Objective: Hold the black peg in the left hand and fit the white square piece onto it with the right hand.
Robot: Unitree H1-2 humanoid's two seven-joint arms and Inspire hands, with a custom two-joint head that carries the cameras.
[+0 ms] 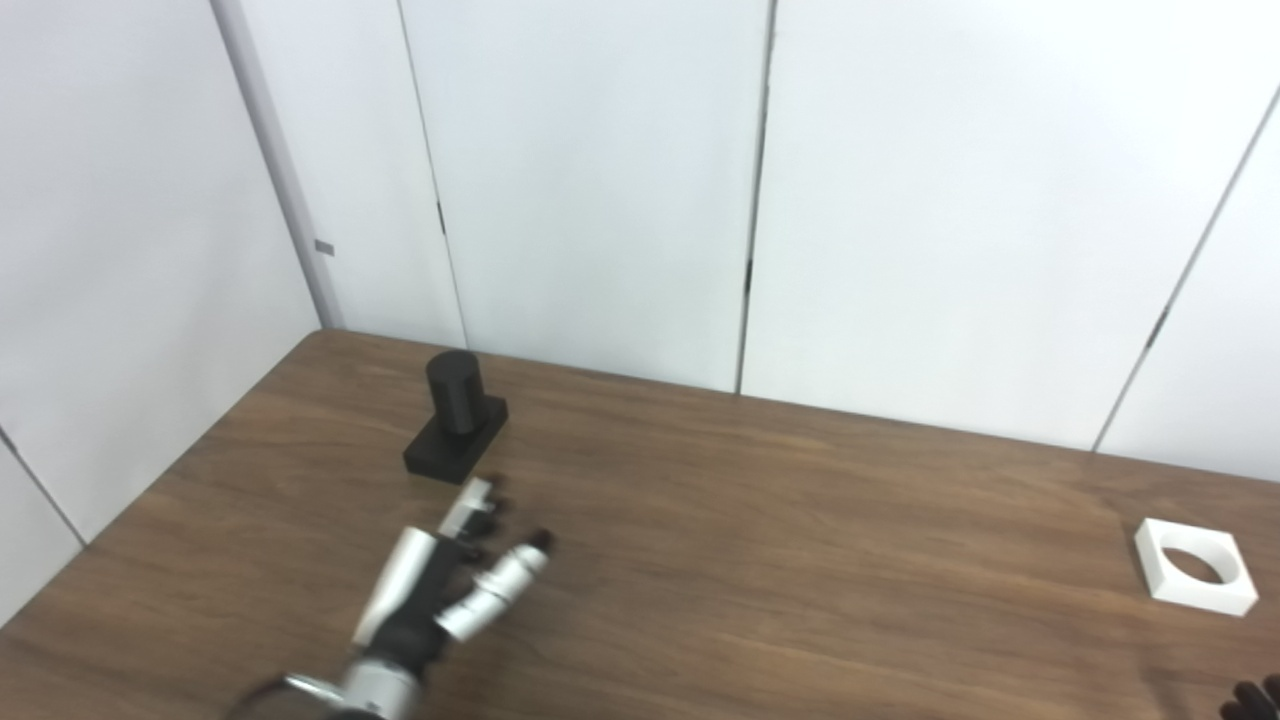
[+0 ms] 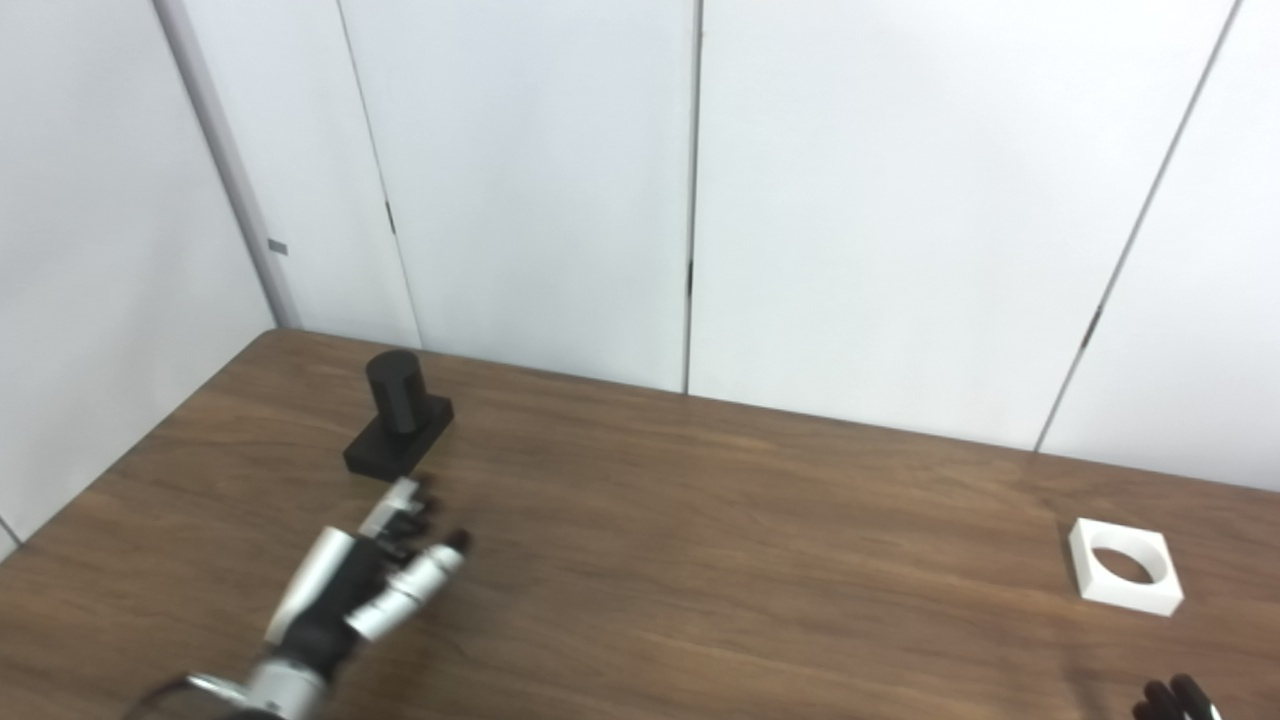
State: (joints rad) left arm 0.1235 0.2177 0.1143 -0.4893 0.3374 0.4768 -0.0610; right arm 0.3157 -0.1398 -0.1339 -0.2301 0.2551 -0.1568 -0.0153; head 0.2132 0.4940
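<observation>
My left hand (image 1: 440,590) hovers spread and empty just short of the black peg (image 1: 455,415) standing at the table's (image 1: 760,560) far left, so I should wrap the upright post squarely, leaving its top clear for the white square piece (image 1: 1195,565) lying far right, near my right hand (image 2: 1175,698), whose fingers I cannot tell.

The black peg (image 1: 455,430) is a short, thick cylinder standing upright on a flat rectangular black base, all matte black. The base lies flat on the tabletop (image 1: 760,560), turned at a slight angle to the tabletop's far edge. It sits near the far left corner of the tabletop, untouched. The white square piece (image 1: 1195,566) is a low white block with a round hole through its middle, through which the brown wood shows. It lies flat on the tabletop, well apart from the black peg, far to the peg's right and nearer the tabletop's front edge.
</observation>
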